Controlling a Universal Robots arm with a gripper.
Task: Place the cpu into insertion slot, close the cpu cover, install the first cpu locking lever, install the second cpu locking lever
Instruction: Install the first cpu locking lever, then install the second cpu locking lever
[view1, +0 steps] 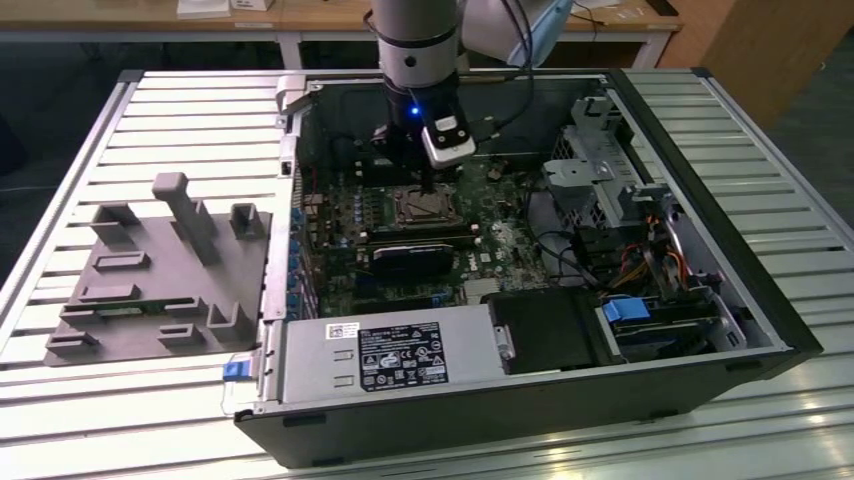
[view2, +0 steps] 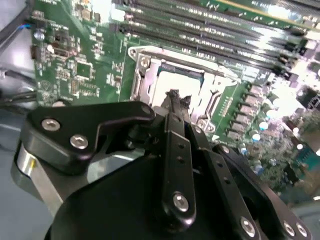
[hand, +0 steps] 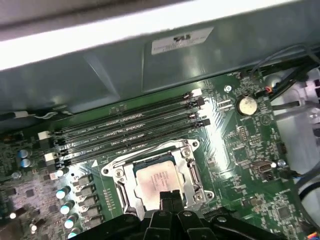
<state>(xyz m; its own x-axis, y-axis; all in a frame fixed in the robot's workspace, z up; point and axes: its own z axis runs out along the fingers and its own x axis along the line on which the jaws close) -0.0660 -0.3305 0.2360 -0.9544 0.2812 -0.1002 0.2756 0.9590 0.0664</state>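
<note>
The arm reaches down into the open computer case (view1: 747, 330), which lies on a slatted table (view1: 160, 120). Its gripper (view1: 424, 190) hangs right over the insertion slot (view1: 424, 208) near the middle of the green board (view1: 514, 245).

In both wrist views the cpu (hand: 157, 181) lies flat inside the slot, its dull silver top facing up. The cpu cover (hand: 196, 175) is folded down around the chip, its metal frame bordering all 4 sides of the chip. The 2 fingers (view2: 175, 107) are pressed together with nothing between them, and their tips sit at the cpu's edge; whether they touch it cannot be told.

4 long black memory slots (hand: 130, 131) run beside the socket. In the exterior view, a grey fixture (view1: 154, 275) with upright blocks sits on the table on the exterior view's left of the case, well apart from the gripper
</note>
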